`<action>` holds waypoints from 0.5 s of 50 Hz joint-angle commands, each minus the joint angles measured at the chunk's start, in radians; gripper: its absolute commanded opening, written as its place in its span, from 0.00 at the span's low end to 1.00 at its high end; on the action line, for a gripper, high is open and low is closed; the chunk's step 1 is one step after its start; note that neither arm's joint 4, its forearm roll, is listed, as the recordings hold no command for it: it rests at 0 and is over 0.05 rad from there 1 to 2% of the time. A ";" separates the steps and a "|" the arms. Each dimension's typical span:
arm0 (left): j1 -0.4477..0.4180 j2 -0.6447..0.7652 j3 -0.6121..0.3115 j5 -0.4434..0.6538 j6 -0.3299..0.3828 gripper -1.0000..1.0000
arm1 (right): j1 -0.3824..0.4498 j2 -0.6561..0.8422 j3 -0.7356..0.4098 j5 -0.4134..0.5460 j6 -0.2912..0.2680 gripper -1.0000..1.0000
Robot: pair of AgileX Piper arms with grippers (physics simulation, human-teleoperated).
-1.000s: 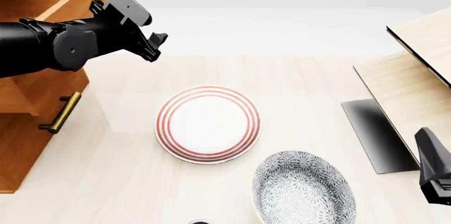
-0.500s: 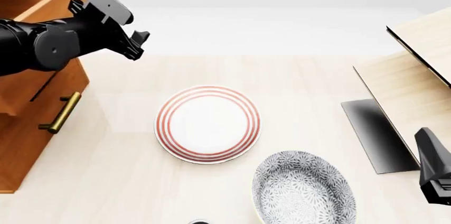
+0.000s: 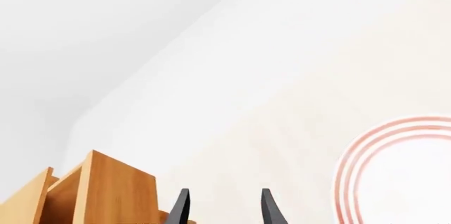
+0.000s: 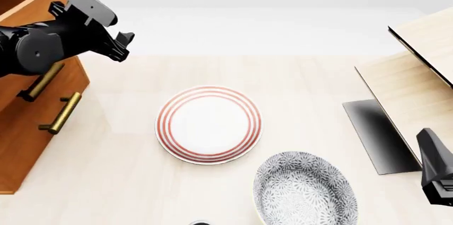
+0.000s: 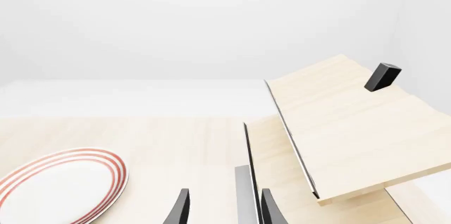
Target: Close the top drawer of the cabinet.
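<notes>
The top drawer point(image 4: 32, 2) stuck out from the cabinet point(image 4: 28, 129) at the left edge of the surface point(image 4: 127, 182), the lower drawers' brass handles point(image 4: 41, 83) showing below the left arm. The left tool point(image 4: 122, 44) was pushing the drawer's front in with fingers point(image 3: 180, 209) parted and empty. The right tool point(image 5: 224, 208), also parted and empty, stayed low near the pale furniture point(image 4: 417, 76), with a red-ringed plate point(image 4: 209, 124) and patterned bowl point(image 4: 304, 190) between

bright, even, diffuse light; sharp renders with no blur or glare; a soft dark shadow under the pale light-wood furniture point(image 4: 417, 103).
</notes>
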 commanded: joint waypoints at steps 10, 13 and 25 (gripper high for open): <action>0.046 -0.024 0.032 -0.003 0.005 1.00 | 0.000 0.000 0.000 0.000 0.000 1.00; 0.050 -0.027 0.036 -0.003 0.005 1.00 | 0.000 0.000 0.000 0.000 0.000 1.00; 0.075 -0.025 0.040 -0.011 0.014 1.00 | 0.000 0.000 0.000 0.000 0.000 1.00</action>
